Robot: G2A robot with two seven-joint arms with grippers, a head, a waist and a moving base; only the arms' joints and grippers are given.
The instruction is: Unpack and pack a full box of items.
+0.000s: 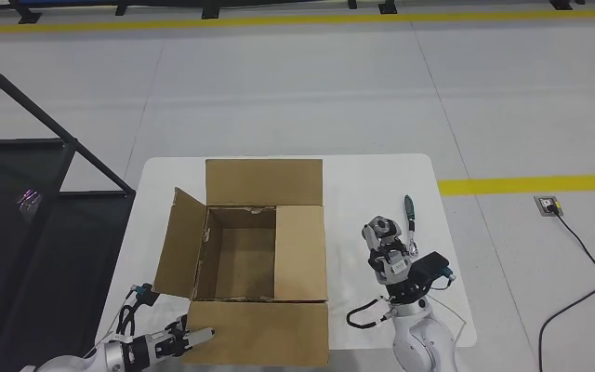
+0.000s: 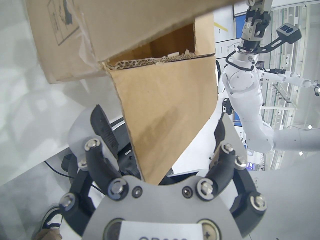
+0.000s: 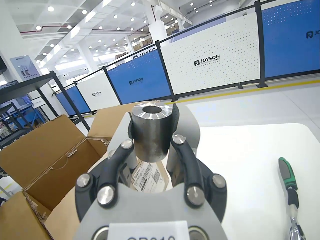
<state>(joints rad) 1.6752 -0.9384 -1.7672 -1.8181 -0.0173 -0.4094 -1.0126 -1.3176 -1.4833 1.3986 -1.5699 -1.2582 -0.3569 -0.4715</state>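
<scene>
An open brown cardboard box (image 1: 302,256) stands in the middle of the white table (image 1: 381,186), its flaps spread outward except the right one, which lies partly over the opening. The left end effector (image 1: 191,337) is at the box's near left corner. In its wrist view its fingers (image 2: 102,128) stand wide apart with a corner of the front flap (image 2: 165,106) passing between them, not clamped. The right end effector (image 1: 390,246) is over the table just to the right of the box, closed on a dark steel cylinder with a bored centre (image 3: 151,138), held upright between its fingers (image 3: 186,156). A green-and-black-handled tool with a chrome shank (image 3: 287,176) lies on the table near that end effector, on the side away from the box.
</scene>
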